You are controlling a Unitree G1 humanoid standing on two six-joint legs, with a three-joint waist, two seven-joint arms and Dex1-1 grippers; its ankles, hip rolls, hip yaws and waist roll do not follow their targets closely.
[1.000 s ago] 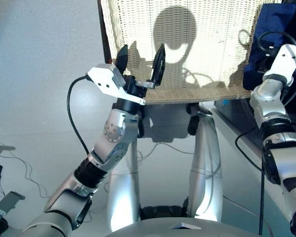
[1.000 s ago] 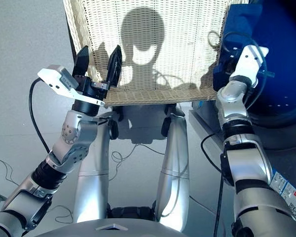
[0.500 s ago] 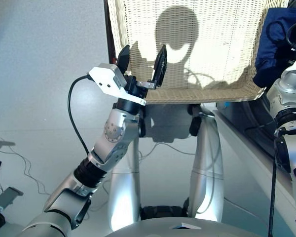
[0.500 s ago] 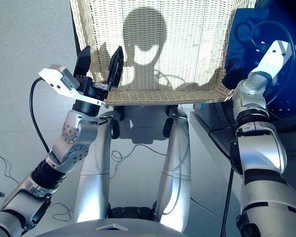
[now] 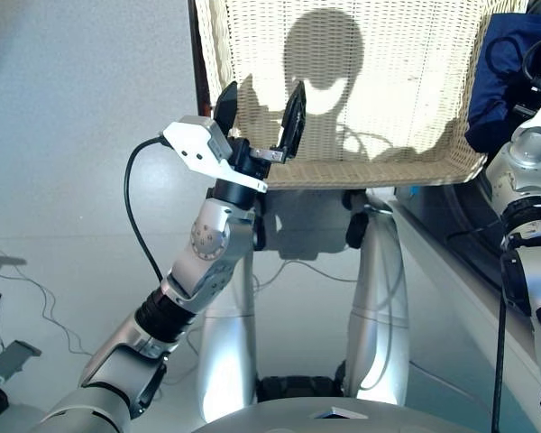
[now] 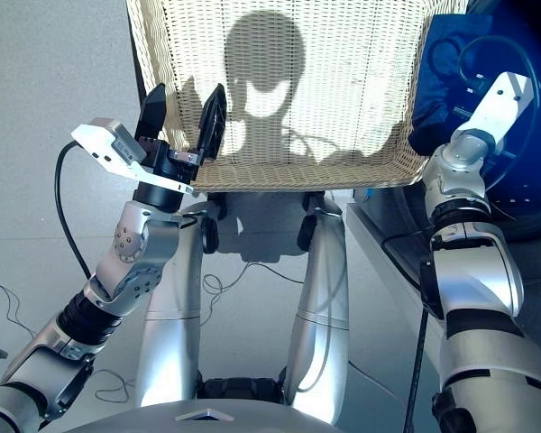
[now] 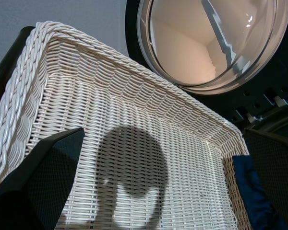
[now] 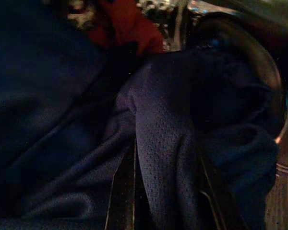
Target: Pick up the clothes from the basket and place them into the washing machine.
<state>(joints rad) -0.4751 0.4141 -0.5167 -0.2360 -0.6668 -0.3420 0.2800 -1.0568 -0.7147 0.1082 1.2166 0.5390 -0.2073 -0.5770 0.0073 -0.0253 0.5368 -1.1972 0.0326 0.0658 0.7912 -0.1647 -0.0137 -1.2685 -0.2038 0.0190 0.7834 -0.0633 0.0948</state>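
Note:
The cream wicker basket (image 5: 361,171) fills the top middle, and its woven floor shows no clothes. My left gripper (image 5: 257,113) stands open over the basket's near left rim, nothing between its fingers. At the right, my right arm reaches into the washing machine (image 6: 523,194). A dark blue garment (image 5: 500,72) hangs at the gripper there. In the right wrist view a fold of that dark blue cloth (image 8: 158,134) sits pinched between the two fingers (image 8: 122,191). An orange-red garment (image 8: 127,24) lies deeper in the drum.
A round glass door (image 7: 206,38) stands behind the basket's far rim. A dark post (image 5: 197,54) runs along the basket's left side. Cables (image 5: 36,307) trail over the grey floor at the left. The machine's pale lower front (image 5: 451,271) is close by my right elbow.
My right arm has carried the dark blue garment rightward, off the basket's right edge and into the machine's opening. The view shifted slightly. The left arm has not moved.

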